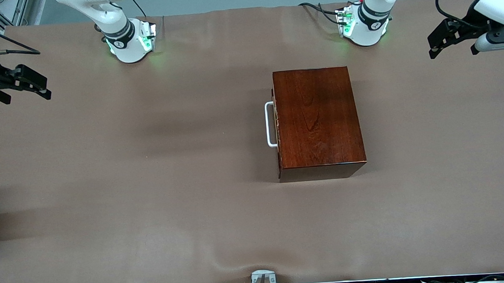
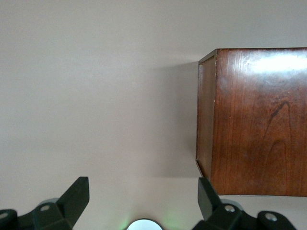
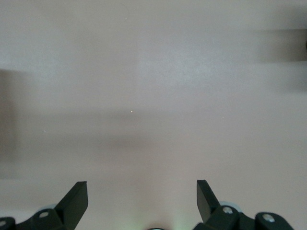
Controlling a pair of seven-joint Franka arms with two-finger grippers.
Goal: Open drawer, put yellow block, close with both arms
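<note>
The right gripper hangs in the air over the brown table cover at the right arm's end of the table, well apart from everything else; its two black fingers stand wide apart with only bare cloth between them, so it holds nothing, and this arm waits. Its white base glows green at the top edge of the table. Toward the middle, somewhat closer to the left arm's end, the dark mahogany box sits flat on the cloth, its glossy top showing the wood grain. The drawer is pushed fully in, its reddish-brown front flush with the box and facing the right arm's end, and its white bar handle juts out from that front. The yellow block does not show in any view. The left arm's base stands near the box at the top edge, also lit green. The left gripper is up over the left arm's end of the table, apart from the box; its fingers are spread wide and empty, and the left wrist view shows one end of the box below it.
</note>
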